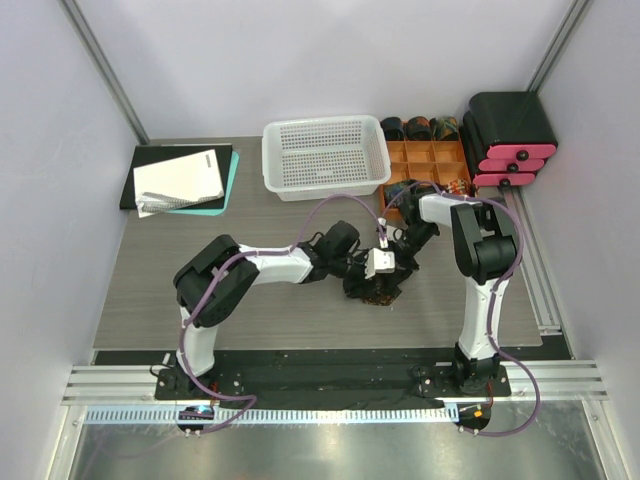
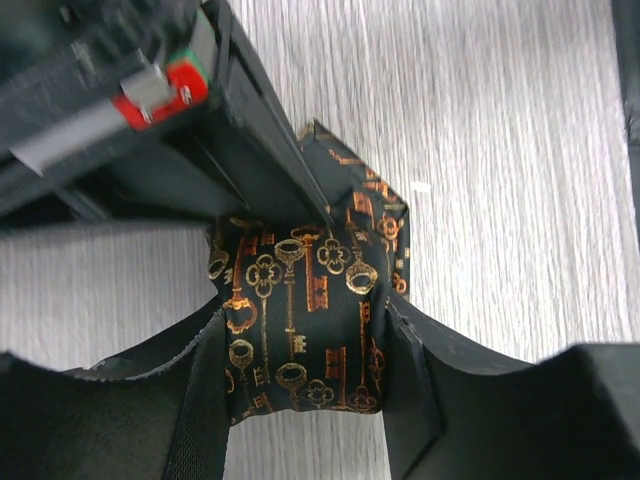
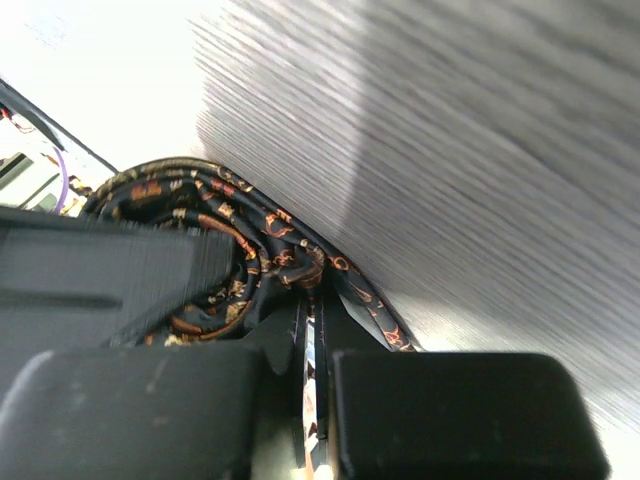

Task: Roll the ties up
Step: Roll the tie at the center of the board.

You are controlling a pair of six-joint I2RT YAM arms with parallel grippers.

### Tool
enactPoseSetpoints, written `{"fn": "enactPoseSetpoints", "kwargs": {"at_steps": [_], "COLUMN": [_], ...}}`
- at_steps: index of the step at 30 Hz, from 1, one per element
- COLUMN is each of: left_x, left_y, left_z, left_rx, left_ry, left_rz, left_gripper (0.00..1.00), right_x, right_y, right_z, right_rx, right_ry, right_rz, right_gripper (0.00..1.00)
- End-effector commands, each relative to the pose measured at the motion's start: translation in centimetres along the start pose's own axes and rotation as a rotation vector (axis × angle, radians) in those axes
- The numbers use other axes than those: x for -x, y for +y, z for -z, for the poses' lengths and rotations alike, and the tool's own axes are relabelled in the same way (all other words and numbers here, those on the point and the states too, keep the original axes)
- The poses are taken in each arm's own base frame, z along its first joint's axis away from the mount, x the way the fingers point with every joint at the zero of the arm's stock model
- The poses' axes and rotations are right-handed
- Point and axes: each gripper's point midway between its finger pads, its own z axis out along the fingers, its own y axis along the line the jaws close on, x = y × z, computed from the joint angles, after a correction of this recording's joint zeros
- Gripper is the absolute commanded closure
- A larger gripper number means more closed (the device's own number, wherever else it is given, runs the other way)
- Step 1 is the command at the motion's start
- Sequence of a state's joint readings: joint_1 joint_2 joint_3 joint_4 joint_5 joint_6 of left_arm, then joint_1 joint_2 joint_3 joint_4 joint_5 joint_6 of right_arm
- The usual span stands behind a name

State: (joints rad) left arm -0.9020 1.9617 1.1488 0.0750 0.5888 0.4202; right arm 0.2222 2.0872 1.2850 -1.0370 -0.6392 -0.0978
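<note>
**A:** While the tie is wound into a compact bundle, where is it placed?

**B:** It is set on the surface, nearer the near edge than the far one and a little right of the middle, where both arms meet.

**A:** How is it held?

**B:** The left fingers are pressed against its two flanks, so the bundle is clamped between them. The right fingers are closed tight, and a thin fold of the fabric is pinched in the slit between them, at the bundle's edge.

**A:** How is the fabric expected to behave?

**B:** It is judged light, soft and smooth, and probably slippery. The coils can be expected to spring loose once pressure is lifted. No stiffness is offered, so little is gained by pushing on one end.

**A:** Where should hold be taken?

**B:** Across the flanks, it is thought, with every layer squeezed together and the loose tip trapped under the wrap. If only the outer layer is held, the bundle is likely to be unwound.
</note>
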Motion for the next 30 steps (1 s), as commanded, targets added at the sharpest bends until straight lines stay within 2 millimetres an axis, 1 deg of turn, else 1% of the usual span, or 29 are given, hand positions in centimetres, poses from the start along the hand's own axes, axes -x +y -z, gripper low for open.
{"fn": "enactPoseSetpoints", "kwargs": {"at_steps": [1,2,3,5,6,7,8,9,10,12,13,14,16,17,20,21,22,23,24,25,28,29,30], "left_x": [-1.9,-2.5,-3.9,-5.6,-6.2,-7.7,-8.3,-8.6,-9.4,-9.8,-10.5,-10.4,-10.9,-11.0,-11.2,-11.3,-11.4,-11.2,-11.4,-11.4,-11.5,-11.5,-11.5], "left_y": [-2.0,-1.9,-1.2,-1.0,-0.9,-1.0,-1.3,-1.3,-1.6,-1.7,-2.2,-2.2,-2.6,-2.6,-2.4,-2.4,-2.4,-2.2,-2.2,-2.1,-2.2,-2.1,-2.1], "left_z": [0.1,0.1,0.4,0.5,0.7,1.1,1.4,1.6,2.1,2.4,2.7,2.6,2.8,2.6,2.3,2.3,2.2,2.1,2.0,2.0,1.8,1.7,1.7], "left_rx": [-0.038,-0.025,0.036,0.064,0.072,0.076,0.07,0.072,0.072,0.071,0.06,0.058,0.049,0.048,0.045,0.043,0.041,0.045,0.042,0.042,0.038,0.038,0.039], "left_ry": [0.031,0.054,0.123,0.199,0.235,0.298,0.332,0.357,0.397,0.428,0.464,0.473,0.505,0.514,0.53,0.536,0.543,0.546,0.551,0.549,0.551,0.553,0.553], "left_rz": [0.074,0.082,0.097,0.103,0.111,0.115,0.119,0.118,0.127,0.131,0.142,0.145,0.151,0.151,0.139,0.136,0.135,0.134,0.135,0.133,0.141,0.141,0.142], "left_gripper": [0.55,0.63,0.67,0.72,0.73,0.76,0.78,0.8,0.82,0.82,0.83,0.84,0.85,0.85,0.85,0.85,0.85,0.85,0.85,0.85,0.85,0.85,0.85], "right_x": [6.3,6.4,6.5,6.5,6.5,6.4,5.9,5.7,4.9,4.4,3.9,3.6,2.9,2.7,1.9,1.8,1.5,1.3,1.2,1.0,0.9,1.0,0.9], "right_y": [-1.7,-1.2,-0.7,0.3,1.2,1.6,2.0,2.1,2.5,2.3,1.7,1.5,1.0,1.1,1.2,1.1,0.8,0.6,0.5,0.3,-0.3,-0.4,-0.4], "right_z": [-1.5,-1.3,-0.8,0.4,1.7,2.4,2.9,3.8,4.6,5.7,6.4,6.8,7.1,7.1,6.2,5.9,5.3,5.1,4.9,4.4,3.5,3.2,2.7], "right_rx": [-0.096,-0.077,-0.065,-0.032,0.002,0.023,0.044,0.07,0.084,0.105,0.114,0.12,0.149,0.163,0.194,0.194,0.189,0.185,0.183,0.175,0.137,0.132,0.127], "right_ry": [-0.184,-0.187,-0.198,-0.219,-0.248,-0.261,-0.255,-0.265,-0.267,-0.287,-0.303,-0.312,-0.318,-0.314,-0.295,-0.295,-0.288,-0.289,-0.288,-0.286,-0.296,-0.297,-0.286], "right_rz": [0.155,0.15,0.152,0.14,0.122,0.107,0.081,0.059,0.044,0.018,-0.011,-0.023,-0.11,-0.124,-0.186,-0.198,-0.218,-0.224,-0.227,-0.231,-0.224,-0.23,-0.229], "right_gripper": [0.99,0.99,0.95,0.88,0.77,0.72,0.68,0.66,0.63,0.55,0.52,0.48,0.4,0.36,0.34,0.29,0.27,0.22,0.2,0.14,0.13,0.13,0.16]}}
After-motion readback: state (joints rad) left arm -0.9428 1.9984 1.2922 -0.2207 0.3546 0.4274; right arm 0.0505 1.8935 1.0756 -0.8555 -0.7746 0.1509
